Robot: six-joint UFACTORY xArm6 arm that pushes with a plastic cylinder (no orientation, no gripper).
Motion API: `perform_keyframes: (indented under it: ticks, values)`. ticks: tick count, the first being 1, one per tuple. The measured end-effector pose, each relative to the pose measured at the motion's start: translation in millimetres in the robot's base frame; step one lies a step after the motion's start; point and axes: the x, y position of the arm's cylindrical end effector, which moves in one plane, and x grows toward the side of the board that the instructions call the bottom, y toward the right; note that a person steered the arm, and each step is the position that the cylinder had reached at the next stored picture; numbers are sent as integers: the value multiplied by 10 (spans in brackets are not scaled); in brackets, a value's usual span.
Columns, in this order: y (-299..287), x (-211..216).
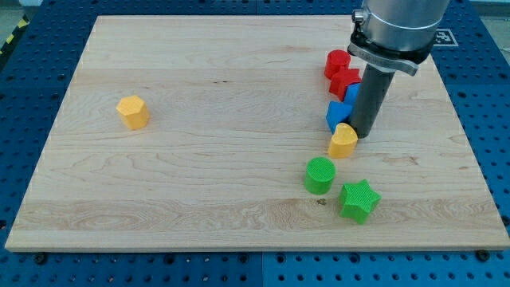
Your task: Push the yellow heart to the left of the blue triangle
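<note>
1. My tip (365, 134) stands on the counter (223, 183), touching or just short of the yellow heart (343, 141) on the heart's right in the view.
2. There is no hand on this arm, only the dark rod, so it holds nothing.
3. The heart lies just below the blue triangle (338, 115), touching its lower edge or nearly so.
4. A second blue block (352, 93) sits just above the heart's triangle neighbour, partly hidden by the rod; its shape I cannot tell.
5. Two red blocks stand above the heart: one (346, 81) just over the blues, another (336, 62) higher.
6. A green cylinder (319, 174) lies near, below and left of the heart.
7. A green star (358, 200) lies below the heart, right of the cylinder.
8. A yellow hexagon (133, 111) sits well apart, far left of the heart.
</note>
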Motion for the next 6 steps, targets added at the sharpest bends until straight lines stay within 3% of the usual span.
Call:
perform_keyframes:
  ticks: [1, 2, 3, 5, 6]
  values:
    - [392, 230]
    - [388, 465]
    - [-37, 471]
    - [-1388, -49]
    - [-1400, -153]
